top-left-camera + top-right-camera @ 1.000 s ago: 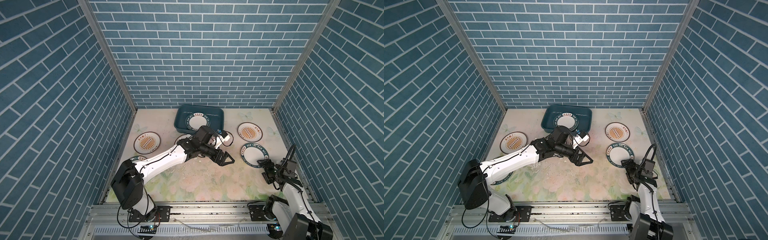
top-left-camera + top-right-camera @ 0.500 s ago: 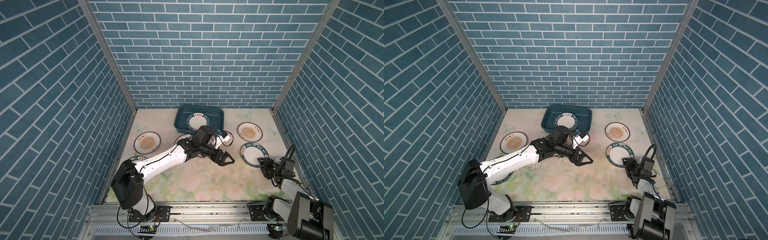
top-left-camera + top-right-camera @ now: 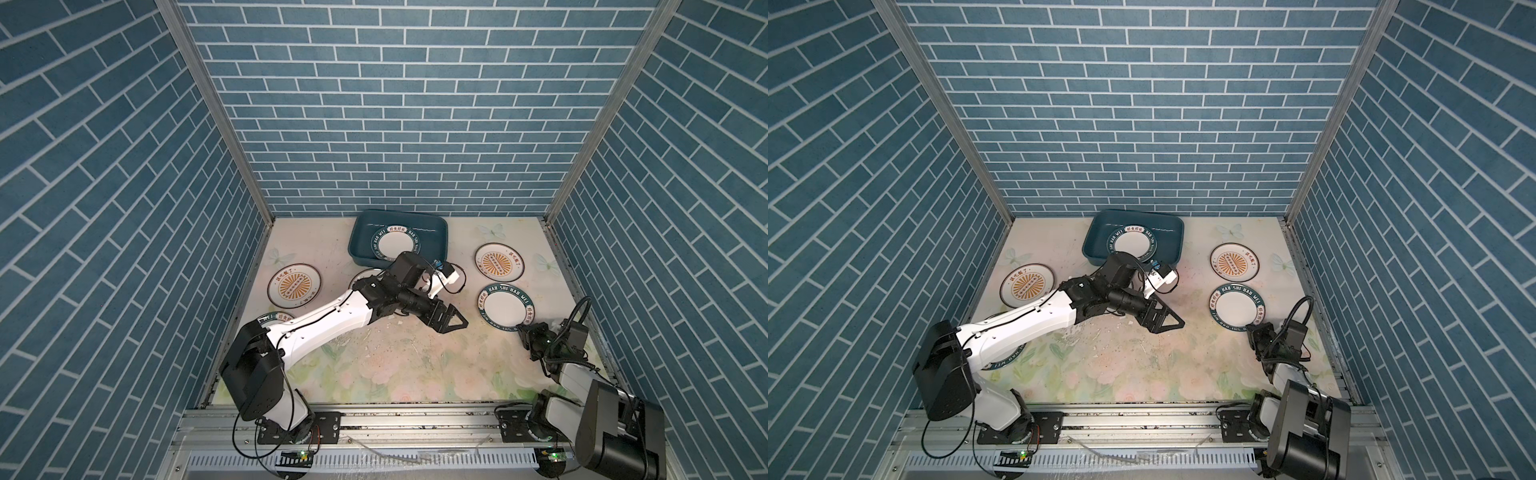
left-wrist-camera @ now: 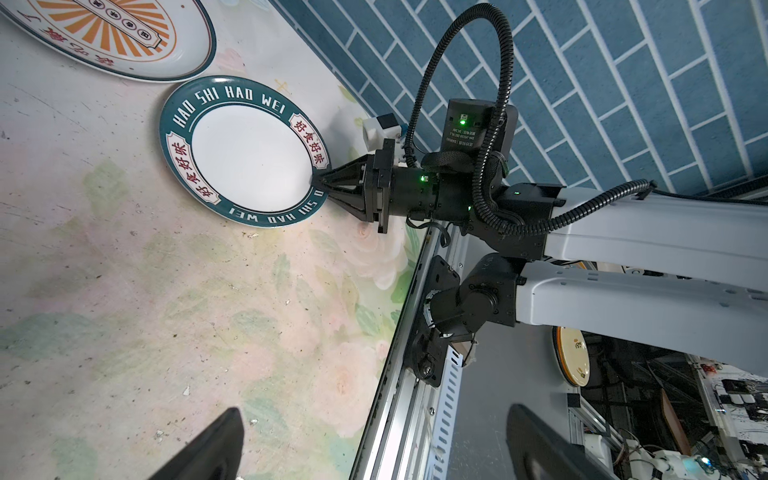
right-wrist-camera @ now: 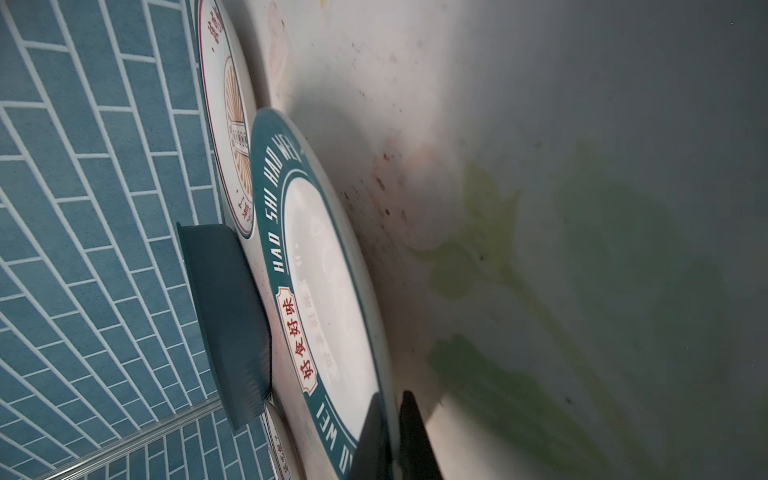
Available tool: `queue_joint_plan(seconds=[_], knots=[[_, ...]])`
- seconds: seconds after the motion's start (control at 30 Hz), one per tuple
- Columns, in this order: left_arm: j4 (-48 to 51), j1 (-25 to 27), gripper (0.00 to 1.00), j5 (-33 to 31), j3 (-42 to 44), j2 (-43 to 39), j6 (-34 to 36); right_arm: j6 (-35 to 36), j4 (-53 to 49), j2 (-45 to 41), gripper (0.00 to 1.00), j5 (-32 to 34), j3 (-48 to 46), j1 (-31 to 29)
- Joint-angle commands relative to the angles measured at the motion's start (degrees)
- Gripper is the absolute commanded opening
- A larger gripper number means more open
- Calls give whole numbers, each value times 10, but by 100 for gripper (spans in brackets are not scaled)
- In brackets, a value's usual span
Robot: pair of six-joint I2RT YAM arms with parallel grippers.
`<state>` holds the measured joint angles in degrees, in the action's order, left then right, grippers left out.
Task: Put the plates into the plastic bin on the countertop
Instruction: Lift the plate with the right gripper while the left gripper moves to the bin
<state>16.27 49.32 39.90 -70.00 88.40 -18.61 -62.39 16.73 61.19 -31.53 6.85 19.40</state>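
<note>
1. Currently the right tool [image 4: 313,181] is pinched shut on the rim of the lettered plate [image 4: 249,153], at the edge nearest the robot's base.
2. Right wrist view: one of the fingers [image 5: 415,436] sits on each side of that rim.
3. Lettered plate [image 3: 505,309] lies flat on the worktop [image 3: 395,365], right side, near the front.
4. Left tool [image 3: 455,322] hangs over the middle of the worktop, jaws spread wide, holding nothing.
5. Plastic bin [image 3: 357,245] sits at the back centre against the brick wall; a second lettered plate [image 3: 395,245] lies inside it.
6. Right sunburst plate [image 3: 498,261] lies just behind the pinched plate, beside the bin.
7. Left sunburst plate [image 3: 294,286] lies on the left side of the worktop.
8. Two more plates are partly hidden under the left arm: the hidden plate [image 3: 365,276] in front of the bin, and the front-left plate [image 3: 270,318].
</note>
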Motion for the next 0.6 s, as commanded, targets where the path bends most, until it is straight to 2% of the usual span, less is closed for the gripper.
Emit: queue_joint_plan(seconds=[0.0, 0.37, 0.57], knots=[[10, 1, 100, -6, -4, -10, 10, -5, -104, -31, 0, 25, -8, -1], [18, -3, 100, -30, -4, -12, 11, 1, -383, -256, 0, 47, 85, -2], [13, -19, 100, -48, 3, -18, -1, 31, -426, -279, 0, 19, 147, -2]])
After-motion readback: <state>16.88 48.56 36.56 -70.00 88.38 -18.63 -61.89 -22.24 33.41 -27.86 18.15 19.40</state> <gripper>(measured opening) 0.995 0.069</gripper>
